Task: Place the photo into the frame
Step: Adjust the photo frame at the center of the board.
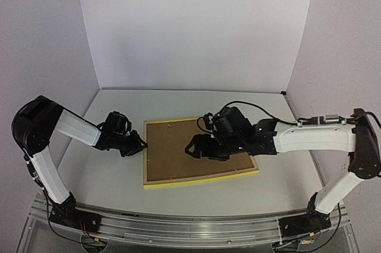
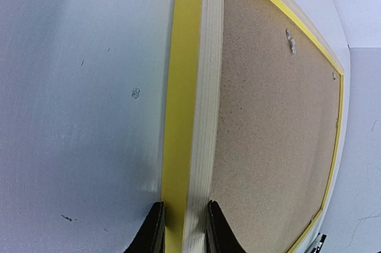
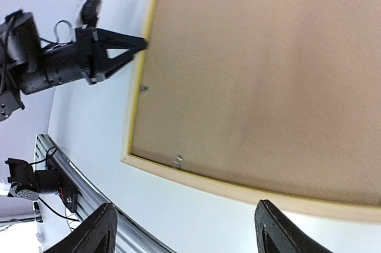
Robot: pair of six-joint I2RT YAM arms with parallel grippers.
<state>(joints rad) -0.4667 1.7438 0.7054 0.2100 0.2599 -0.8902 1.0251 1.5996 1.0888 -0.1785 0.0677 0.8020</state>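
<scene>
The frame (image 1: 202, 180) lies face down on the white table, its thin yellow edges around a brown backing board (image 1: 172, 152). The photo is not in view. My left gripper (image 1: 138, 144) is at the frame's left edge; in the left wrist view its fingers (image 2: 183, 208) are closed on either side of the yellow and pale wood rail (image 2: 190, 116). My right gripper (image 1: 193, 147) hovers over the board's middle, open wide and empty (image 3: 187, 229). The left gripper (image 3: 141, 43) also shows in the right wrist view.
Small metal tabs (image 3: 177, 161) sit along the frame's inner edge over the board (image 3: 268, 74). The metal rail (image 1: 178, 229) with the arm bases runs along the table's near edge. White walls close in the back and sides.
</scene>
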